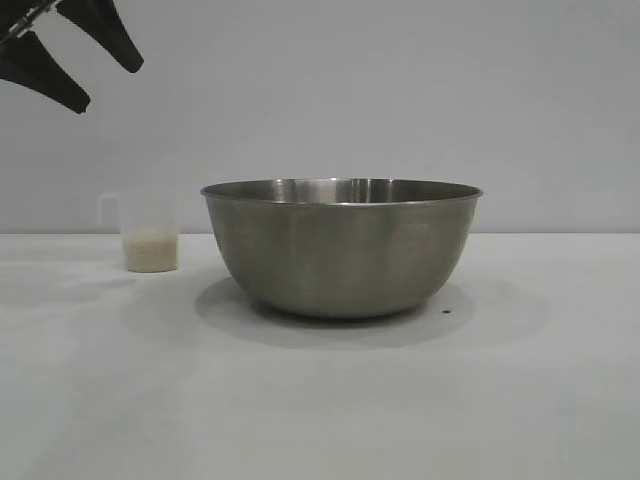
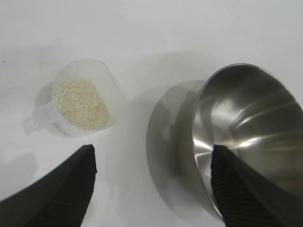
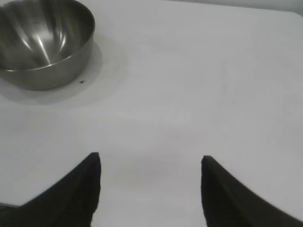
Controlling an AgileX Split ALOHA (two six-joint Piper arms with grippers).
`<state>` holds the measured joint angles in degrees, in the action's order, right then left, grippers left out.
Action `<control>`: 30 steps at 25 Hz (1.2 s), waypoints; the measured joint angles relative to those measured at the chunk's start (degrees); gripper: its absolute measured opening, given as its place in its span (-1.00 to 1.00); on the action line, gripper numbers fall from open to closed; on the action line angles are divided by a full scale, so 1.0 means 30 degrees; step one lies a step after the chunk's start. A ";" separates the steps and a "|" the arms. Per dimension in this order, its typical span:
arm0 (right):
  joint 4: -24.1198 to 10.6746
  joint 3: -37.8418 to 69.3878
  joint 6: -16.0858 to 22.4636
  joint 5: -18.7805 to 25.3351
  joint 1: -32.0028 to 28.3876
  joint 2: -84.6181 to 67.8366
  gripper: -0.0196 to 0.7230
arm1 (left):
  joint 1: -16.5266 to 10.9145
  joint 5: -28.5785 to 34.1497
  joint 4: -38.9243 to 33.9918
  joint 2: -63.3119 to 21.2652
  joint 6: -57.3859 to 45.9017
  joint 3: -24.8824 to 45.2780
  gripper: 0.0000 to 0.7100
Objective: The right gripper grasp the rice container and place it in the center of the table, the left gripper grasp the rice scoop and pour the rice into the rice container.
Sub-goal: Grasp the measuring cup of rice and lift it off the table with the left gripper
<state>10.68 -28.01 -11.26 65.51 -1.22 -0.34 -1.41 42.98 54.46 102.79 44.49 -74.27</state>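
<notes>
Grasping the rice scoop [image 2: 78,101] by its loop handle comes next: it stands toward the table's [image 1: 320,420] left edge, beside the rice container [image 1: 341,246] mid-table; the left gripper [image 2: 151,189] hovers open above, the right gripper [image 3: 150,189] open, empty.

rice container [image 1: 342,250]: brushed silver-grey steel, brighter streaks of reflection inside
rice scoop [image 1: 140,232]: translucent, frosted whitish plastic
rice [image 2: 81,103]: off-white, finely speckled grains
surface [image 1: 320,400]: plain matte white, one tiny dark speck [image 1: 446,311] beside the rice container
left pincer [image 1: 75,55]: black, fine ribbing on its fingers [image 2: 71,189]
right pincer [image 3: 150,189]: plain black
back wall [image 1: 400,100]: flat pale grey
</notes>
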 joint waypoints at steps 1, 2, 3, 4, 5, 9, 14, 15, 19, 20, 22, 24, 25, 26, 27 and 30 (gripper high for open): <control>0.0000 0.0000 0.0000 -0.0010 0.0000 -0.0104 0.14 | 0.0000 0.0000 0.0000 0.0000 0.0000 0.0000 0.27; 0.0000 0.0000 0.0000 -0.0010 0.0000 -0.0194 0.14 | 0.0000 0.0000 0.0000 0.0000 0.0000 0.0000 0.27; 0.0034 0.0000 0.0000 0.0010 0.0000 -0.0189 0.14 | 0.0000 0.0000 0.0000 0.0000 0.0000 0.0000 0.27; 0.0034 0.0000 0.0000 0.0010 0.0000 -0.0189 0.14 | 0.0000 0.0000 0.0000 0.0000 0.0000 0.0000 0.27; 0.0034 0.0000 0.0000 0.0041 0.0000 -0.0189 0.14 | 0.0000 0.0030 0.0000 0.0000 0.0000 0.0000 0.27; 0.0034 0.0000 0.0000 0.0041 0.0000 -0.0189 0.14 | 0.0000 0.0044 0.0000 0.0000 0.0034 0.0000 0.27; 0.0034 0.0000 0.0000 0.0041 0.0000 -0.0189 0.14 | 0.0000 0.0168 0.0000 0.0000 0.0034 0.0000 0.27; 0.0034 0.0000 0.0000 0.0041 0.0000 -0.0189 0.14 | 0.0000 0.0168 0.0000 0.0000 0.0034 0.0000 0.07; 0.0034 0.0000 0.0000 0.0041 0.0000 -0.0189 0.14 | 0.0000 0.0361 0.0000 0.0000 0.0289 0.0000 -0.20; 0.0034 0.0000 0.0000 0.0041 0.0000 -0.0189 0.14 | 0.0000 0.0447 0.0000 0.0000 0.0335 0.0000 -0.20; 0.0034 0.0000 0.0000 0.0041 0.0000 -0.0189 0.14 | 0.0000 0.0488 0.0000 0.0000 0.0335 0.0000 -0.27; 0.0034 0.0000 0.0000 0.0041 0.0000 -0.0189 0.14 | 0.0000 0.0513 0.0000 0.0000 0.0335 0.0000 -0.16; 0.0034 0.0000 0.0000 0.0041 0.0000 -0.0189 0.14 | 0.0000 0.0513 0.0000 0.0000 0.0335 0.0000 -0.06; 0.0034 0.0000 0.0000 0.0041 0.0000 -0.0189 0.14 | 0.0000 0.0513 0.0000 0.0000 0.0335 0.0000 0.05; 0.0034 0.0000 0.0000 0.0041 0.0000 -0.0189 0.14 | 0.0000 0.0513 0.0000 0.0000 0.0335 0.0000 0.11; 0.0034 0.0000 0.0000 0.0041 0.0000 -0.0189 0.14 | 0.0000 0.0513 0.0000 0.0000 0.0335 0.0000 0.09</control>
<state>10.78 -28.01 -11.26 65.64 -1.22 -0.91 -1.41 44.52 54.46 102.79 45.49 -74.27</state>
